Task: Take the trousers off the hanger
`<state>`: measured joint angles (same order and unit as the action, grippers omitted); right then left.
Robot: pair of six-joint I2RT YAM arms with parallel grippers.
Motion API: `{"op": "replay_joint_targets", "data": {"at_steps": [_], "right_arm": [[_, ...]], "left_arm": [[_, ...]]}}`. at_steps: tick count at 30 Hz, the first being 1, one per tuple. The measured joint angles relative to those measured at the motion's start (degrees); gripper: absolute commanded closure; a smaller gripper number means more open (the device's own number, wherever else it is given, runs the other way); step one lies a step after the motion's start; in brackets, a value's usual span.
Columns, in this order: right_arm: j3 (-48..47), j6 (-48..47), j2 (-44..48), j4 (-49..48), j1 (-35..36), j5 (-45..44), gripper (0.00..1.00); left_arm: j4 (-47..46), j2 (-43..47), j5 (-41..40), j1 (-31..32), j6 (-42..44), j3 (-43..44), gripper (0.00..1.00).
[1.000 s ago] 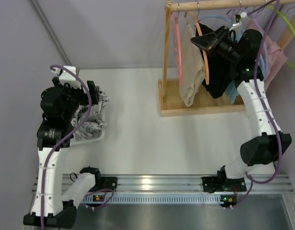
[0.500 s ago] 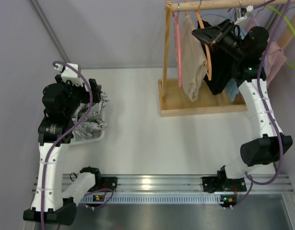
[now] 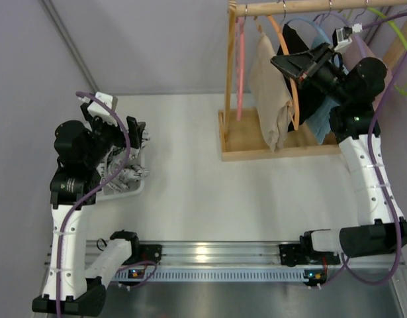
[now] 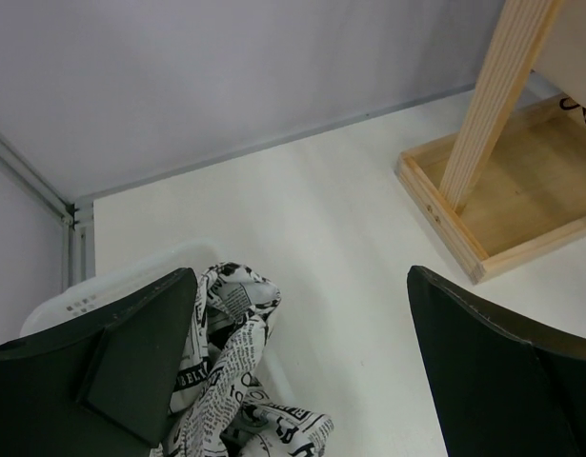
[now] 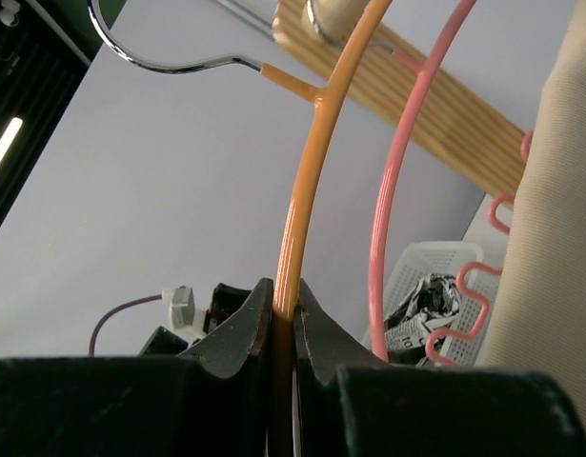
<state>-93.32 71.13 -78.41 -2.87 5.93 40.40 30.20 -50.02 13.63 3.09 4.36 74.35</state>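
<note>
Beige trousers (image 3: 271, 93) hang from the wooden rail (image 3: 302, 6), between a pink hanger (image 3: 241, 66) and an orange hanger (image 3: 290, 73). My right gripper (image 3: 284, 63) is high at the rail, shut on the orange hanger's arm (image 5: 307, 181). In the right wrist view the right gripper (image 5: 283, 290) pinches that arm, with the beige trousers (image 5: 559, 238) at the right edge. Which hanger carries the trousers I cannot tell. My left gripper (image 3: 132, 134) is open above the white basket (image 3: 127, 191), far from the rack. The left gripper (image 4: 300, 286) holds nothing.
A newspaper-print cloth (image 4: 226, 324) lies in the basket (image 4: 73, 305). The rack's wooden base tray (image 3: 249, 142) and post (image 4: 497, 95) stand at the back right. A black garment (image 3: 302, 106), a blue cloth (image 3: 322, 122) and other hangers crowd the rail behind my right wrist.
My right arm has shifted right with the orange hanger in its grip, and the trousers have swung right with it. The left arm has moved slightly, still open.
</note>
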Motion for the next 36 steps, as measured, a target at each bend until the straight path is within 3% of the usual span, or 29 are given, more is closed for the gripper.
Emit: {"op": "replay_joint_targets", "data": {"at_steps": [10,14,16,20,23,36], "right_arm": [[11.8,-1.1,15.7,1.8,0.0,-1.6,1.00],[15.2,-2.0,20.7,4.7,0.0,-3.8,1.00],[16.7,-2.1,22.8,6.2,0.0,-5.0,1.00],[20.1,-2.4,26.5,8.9,0.0,-7.5,1.00],[20.9,-3.0,28.2,11.7,0.0,-9.9,1.00],[23.6,-4.3,35.1,19.7,0.0,-19.5,1.00]], "left_arm": [[-1.7,1.0,10.3,0.3,5.8,-5.6,0.02],[-2.6,-0.7,10.3,4.5,8.6,-6.9,0.02],[-4.5,-1.2,7.6,10.6,10.8,-8.6,0.02],[-9.0,-3.7,-0.7,30.6,14.4,-12.6,0.04],[-12.1,-7.2,-5.5,41.6,15.2,-13.5,0.04],[-30.3,-23.0,-27.1,72.7,11.1,-10.0,0.02]]}}
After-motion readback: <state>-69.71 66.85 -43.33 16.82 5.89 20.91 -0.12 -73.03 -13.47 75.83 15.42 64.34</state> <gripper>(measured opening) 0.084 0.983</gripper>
